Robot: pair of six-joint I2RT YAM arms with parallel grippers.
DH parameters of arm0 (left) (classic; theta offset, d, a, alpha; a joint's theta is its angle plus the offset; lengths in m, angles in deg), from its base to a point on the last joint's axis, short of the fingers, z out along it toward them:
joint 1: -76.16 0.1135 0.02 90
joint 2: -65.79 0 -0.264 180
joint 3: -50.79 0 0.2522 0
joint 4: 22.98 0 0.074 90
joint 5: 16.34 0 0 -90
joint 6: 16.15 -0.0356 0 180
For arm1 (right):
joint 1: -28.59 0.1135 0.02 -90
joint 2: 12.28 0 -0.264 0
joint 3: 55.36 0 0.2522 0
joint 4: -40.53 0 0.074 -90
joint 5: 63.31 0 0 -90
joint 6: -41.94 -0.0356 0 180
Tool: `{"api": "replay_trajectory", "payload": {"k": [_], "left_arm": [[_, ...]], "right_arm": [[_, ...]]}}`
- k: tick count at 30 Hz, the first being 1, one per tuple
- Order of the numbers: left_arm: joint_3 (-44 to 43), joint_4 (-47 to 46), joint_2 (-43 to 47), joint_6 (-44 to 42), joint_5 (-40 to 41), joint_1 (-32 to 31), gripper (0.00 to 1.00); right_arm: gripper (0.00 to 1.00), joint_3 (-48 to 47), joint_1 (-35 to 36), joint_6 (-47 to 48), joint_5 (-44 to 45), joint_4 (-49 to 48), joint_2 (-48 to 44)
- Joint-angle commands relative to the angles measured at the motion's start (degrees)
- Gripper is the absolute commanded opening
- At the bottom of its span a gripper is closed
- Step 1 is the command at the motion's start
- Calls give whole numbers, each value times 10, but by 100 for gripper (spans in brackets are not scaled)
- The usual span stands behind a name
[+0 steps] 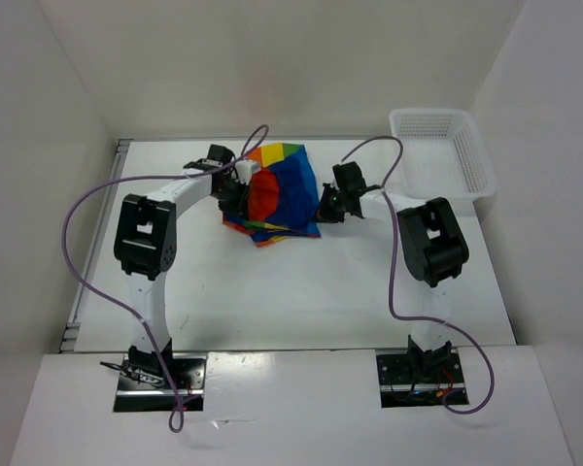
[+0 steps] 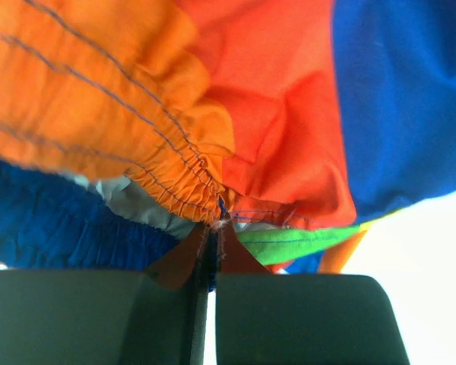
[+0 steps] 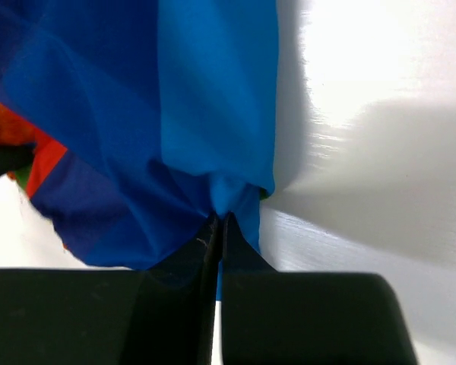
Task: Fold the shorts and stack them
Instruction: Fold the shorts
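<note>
Shorts (image 1: 284,199) lay bunched left of basket (image 1: 474,167); we kept left gripper (image 2: 213,228) clamped on orange side, right gripper (image 3: 217,220) pinching blue side; we judged level, taut carry best

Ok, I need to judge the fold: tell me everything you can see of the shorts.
The shorts are soft, thin fabric in red, orange, yellow, green, blue and navy panels, with a gathered, stitched orange waistband. They sit bunched, not flat, on the table at its far middle. The left tool pinches the waistband seam; the right tool pinches a blue edge on the opposite side.
</note>
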Motion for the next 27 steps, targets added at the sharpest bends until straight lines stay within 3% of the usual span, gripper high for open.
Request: {"api": "replay_trajectory", "payload": {"k": [1, 7, 11, 16, 20, 23, 25, 26, 27], "left_arm": [[20, 6, 83, -20, -45, 11, 0], [52, 20, 155, -31, -102, 63, 0], [97, 41, 162, -55, -141, 63, 0], [175, 26, 154, -69, -103, 58, 1], [188, 5, 154, -77, -45, 71, 1], [195, 0, 161, -92, -52, 71, 4], [195, 0, 161, -103, -58, 58, 4], [195, 5, 161, -103, -58, 53, 4], [195, 5, 161, -110, -58, 53, 4]], "right_arm": [[0, 17, -14, -17, 22, -19, -10], [0, 53, -27, -29, 52, -14, -27], [0, 59, -27, -29, 53, -14, -27], [0, 59, -27, -29, 47, -14, -32], [0, 59, -27, -17, 60, -9, -38], [0, 65, -27, -2, 43, -9, -43], [11, 54, -27, 32, -6, -9, -43], [24, 46, -27, 47, -16, 11, -43], [49, 26, -27, 61, -16, 22, -53]]}}
